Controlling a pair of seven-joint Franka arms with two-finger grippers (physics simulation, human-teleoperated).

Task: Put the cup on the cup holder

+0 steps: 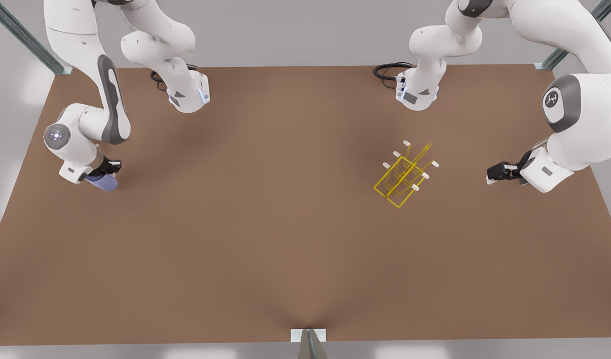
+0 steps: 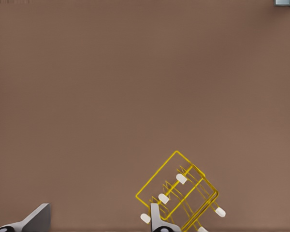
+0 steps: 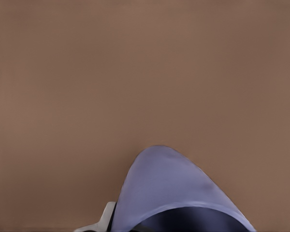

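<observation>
Right gripper (image 1: 103, 172), at the front view's far left over the table (image 1: 265, 249), fingers closed around the lavender cup (image 1: 103, 182). Cup holder (image 1: 404, 174) stands on the table right of centre, well apart from the cup. Left gripper (image 1: 491, 175) waits just right of the holder, fingers parted, holding nothing.

Sitting small and lavender-blue, the cup (image 1: 102, 182) far over on the front view's left, lying tilted with its rounded end pointing away from the gripper (image 1: 107, 172) that is squeezing it. Standing on the brown table (image 1: 265, 239) well apart on the front view's right, the cup holder (image 1: 404, 175), made of thin yellow wire, with slanted prongs wearing little white caps.
</observation>
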